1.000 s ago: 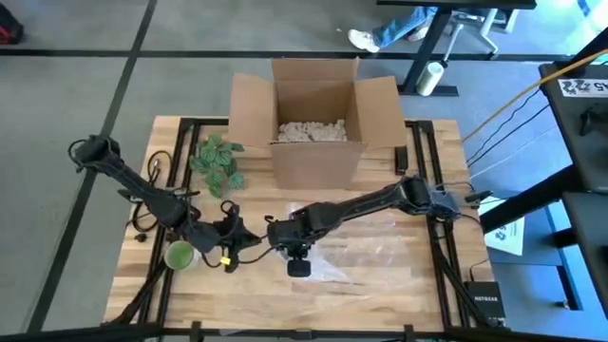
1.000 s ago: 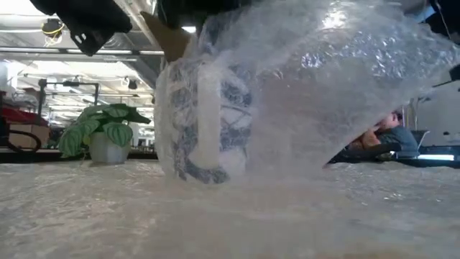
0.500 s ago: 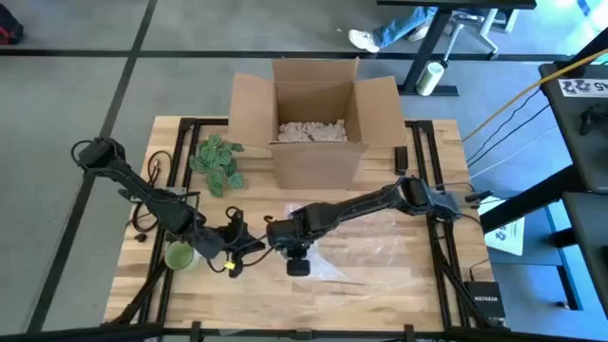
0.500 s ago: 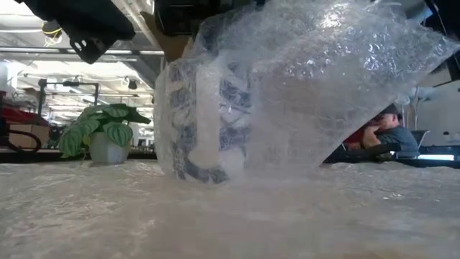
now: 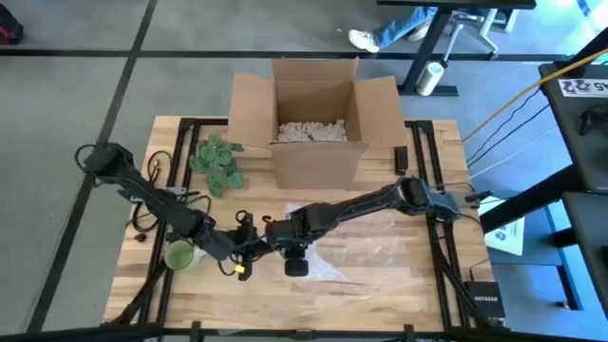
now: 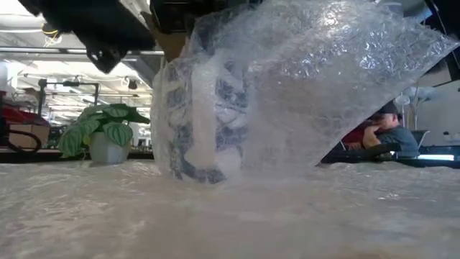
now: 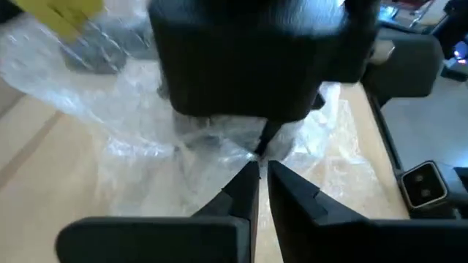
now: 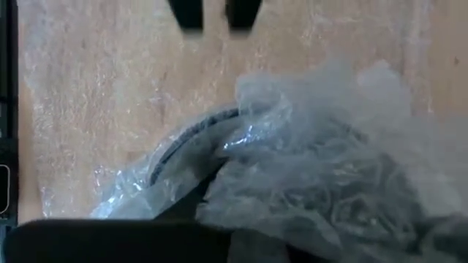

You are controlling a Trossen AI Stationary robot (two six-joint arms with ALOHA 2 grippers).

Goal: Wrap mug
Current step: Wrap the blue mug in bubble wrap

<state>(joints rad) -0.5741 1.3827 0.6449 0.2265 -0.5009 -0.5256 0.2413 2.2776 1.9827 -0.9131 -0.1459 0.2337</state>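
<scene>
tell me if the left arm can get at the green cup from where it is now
Probably yes. The green cup stands by itself near the table's left front edge, right beside the left arm's forearm, nothing on top of it. But the left gripper has reached past it toward the wrapped mug, so it would have to pull back first.

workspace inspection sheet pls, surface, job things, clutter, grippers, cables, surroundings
surface: wooden table, bubble wrap spread over its front right part.
job's things: blue-patterned mug upright, wrap draped over it.
clutter: open cardboard box with pale filler at the back; small potted plant beside it; green cup front left.
grippers: left gripper nearly closed, close to the wrapped mug; right gripper at the mug, partly buried in wrap.
cables: black cable along the left edge; yellow cable off the table, right.
surroundings: seated person behind; the same person's legs at top of the high view.
</scene>
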